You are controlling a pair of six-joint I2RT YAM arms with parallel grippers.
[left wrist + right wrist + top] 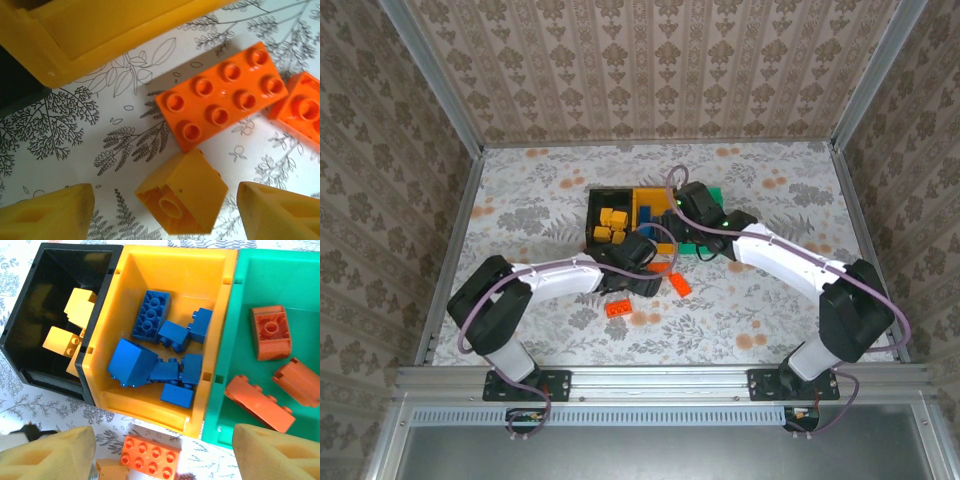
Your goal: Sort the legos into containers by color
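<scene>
Floral tabletop [540, 200] | yellow brick [186, 186] tilted, dead centre in left pincer [162, 202], spread wide | right pincer [162, 446] apart too, over bins [145, 407]

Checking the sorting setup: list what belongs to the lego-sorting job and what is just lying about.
Job: black bin, yellow bin, green bin; yellow bricks, blue bricks and orange bricks inside them; loose orange bricks; loose yellow brick lying between the left jaws, which are open.
Lying about: flowered table cover, patterned walls, metal rail.
</scene>
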